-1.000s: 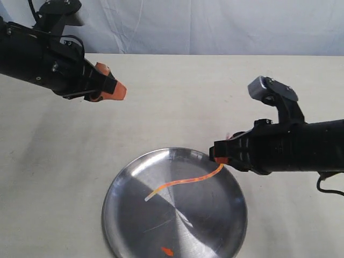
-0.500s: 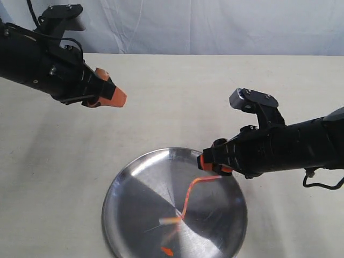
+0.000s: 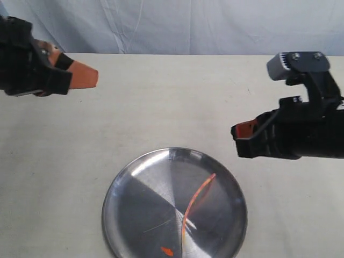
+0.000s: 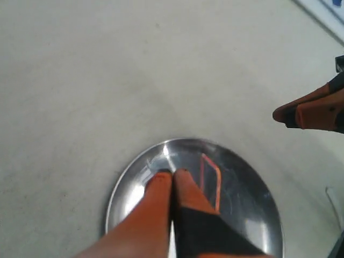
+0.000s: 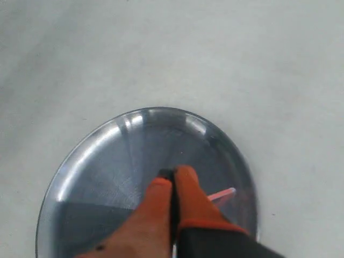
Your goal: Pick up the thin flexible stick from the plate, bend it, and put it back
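The thin orange-red stick [image 3: 193, 203] lies loose and curved inside the steel plate [image 3: 134, 215], running from its upper right toward the front. My right gripper [image 3: 236, 133] hovers shut and empty above and beyond the plate's right rim. In the right wrist view its shut fingers [image 5: 173, 173] hide most of the stick [image 5: 222, 194]; only a pale end shows over the plate [image 5: 80, 156]. My left gripper [image 3: 94, 76] is shut far off at the upper left. The left wrist view has it [image 4: 173, 173] high over the plate [image 4: 123, 180], with the stick [image 4: 218, 188] and right gripper [image 4: 276, 114] visible.
A tiny orange chip [image 3: 167, 251] rests near the plate's front edge. The plate sits on a pale tabletop [image 3: 172, 102] with a white cloth backdrop behind. The right arm's black body [image 3: 306, 134] extends off to the right.
The right gripper let go of the stick, which dropped and settled in the plate. The right gripper rose and drew back to the right. The left arm pulled away to the left.
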